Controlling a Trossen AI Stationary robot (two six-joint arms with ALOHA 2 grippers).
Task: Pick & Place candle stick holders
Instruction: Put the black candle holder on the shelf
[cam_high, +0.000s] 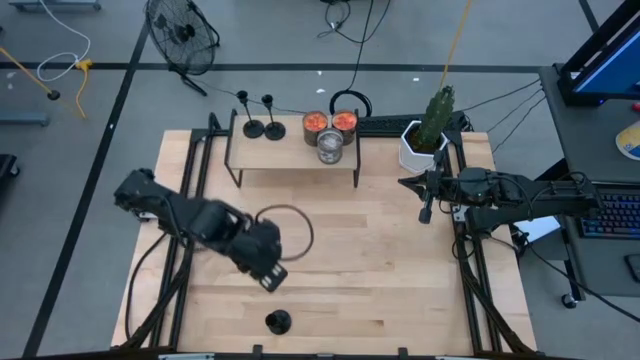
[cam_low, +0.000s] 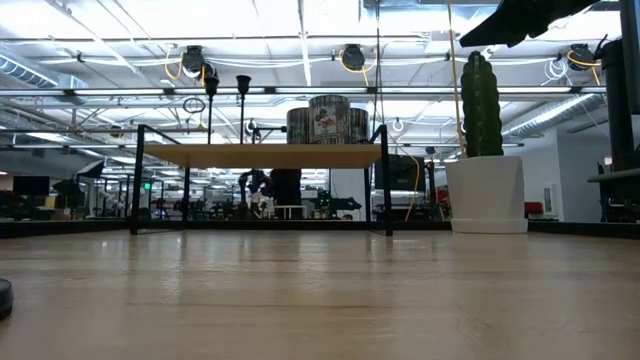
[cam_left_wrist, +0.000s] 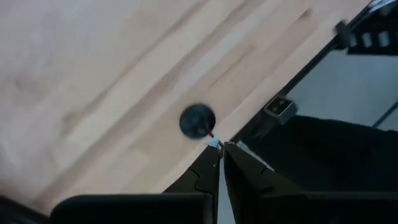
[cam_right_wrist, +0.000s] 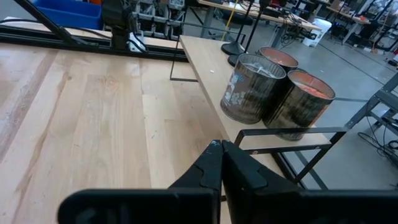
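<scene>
I judge the job about two-thirds done: 2 candle stick holders (cam_high: 262, 117) already stand on the small raised shelf (cam_high: 290, 152) at the far side of the table (cam_high: 400, 280), beside 3 tins (cam_high: 329, 133). 1 holder (cam_high: 278, 321) is left, standing alone near the table's front edge. My left gripper (cam_high: 270, 278) hangs above and near it, fingers pressed together and holding nothing. My right gripper (cam_high: 425, 212) waits, also closed and empty, near the potted cactus (cam_high: 435, 120).

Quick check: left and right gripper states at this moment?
Left gripper: shut, empty, above the lone candle stick holder.
Right gripper: shut, empty, beside the shelf.
</scene>
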